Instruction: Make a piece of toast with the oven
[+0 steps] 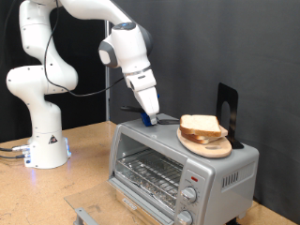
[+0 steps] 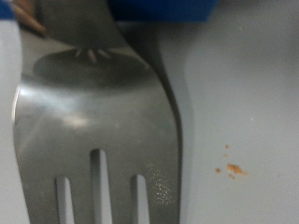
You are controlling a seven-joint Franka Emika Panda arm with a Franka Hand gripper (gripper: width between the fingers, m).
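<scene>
The gripper point(image 1: 148, 116) is down on top of the oven point(image 1: 178, 161), right over a metal spatula point(image 2: 93, 121) — I cannot tell if it grips — and the toast point(image 1: 201, 125) sits on a plate point(image 1: 208, 145) just to the exterior view's right.

This looks like a robotics lab staged as a kitchen corner: a white robot arm point(image 1: 42, 84) is bolted to a bare wooden counter point(image 1: 84, 159), black curtains point(image 1: 234, 47) hang behind, and a silver toaster oven point(image 1: 178, 164) stands there.
</scene>
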